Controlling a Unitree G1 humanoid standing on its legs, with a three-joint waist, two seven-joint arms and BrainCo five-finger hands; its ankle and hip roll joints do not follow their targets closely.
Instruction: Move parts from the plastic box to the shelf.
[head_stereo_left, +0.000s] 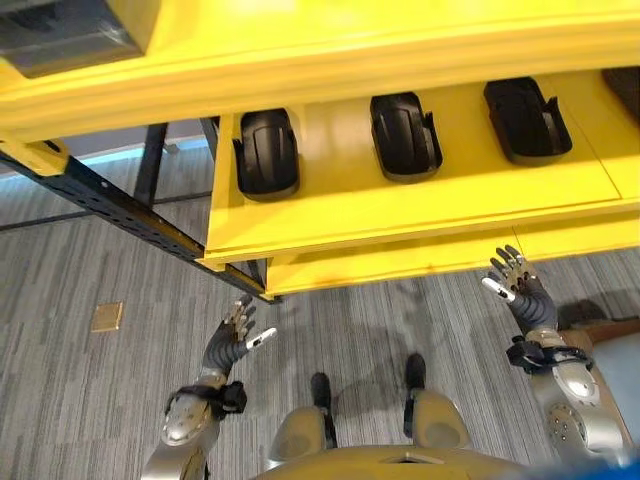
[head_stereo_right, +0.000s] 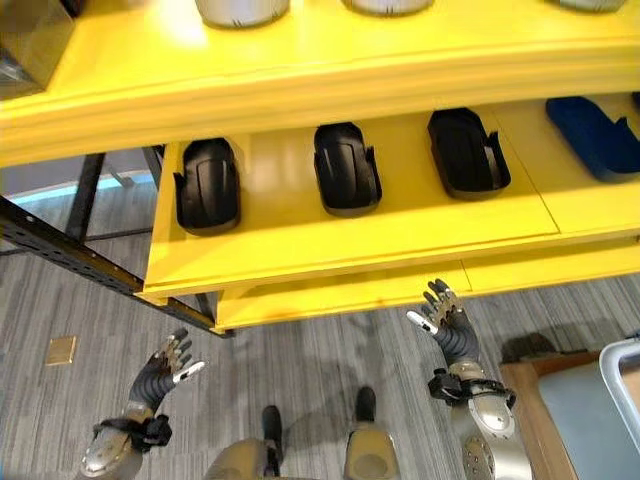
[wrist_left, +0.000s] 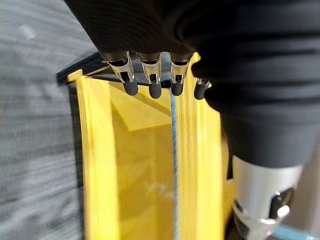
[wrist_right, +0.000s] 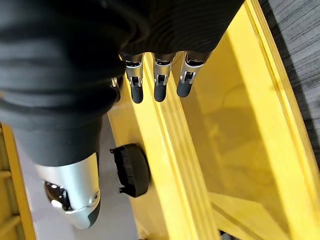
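Left hand (head_stereo_left: 232, 340) fingers spread, empty, right hand (head_stereo_left: 516, 285) likewise, below yellow shelf (head_stereo_left: 400, 215) holding black parts (head_stereo_left: 267, 152)

Grey carpet (head_stereo_left: 90, 260) runs across the lower half, and at eight o'clock a small brass plate (head_stereo_left: 106, 316) sits flush in it, well apart from everything else. A black holed rail (head_stereo_left: 110, 205) slants in from nine o'clock toward the centre, with a dark post (head_stereo_left: 150, 165) standing just behind it. Up at eleven o'clock there's a dark grey bin (head_stereo_left: 60, 35), and pale tubs (head_stereo_right: 240, 10) line the edge at twelve.
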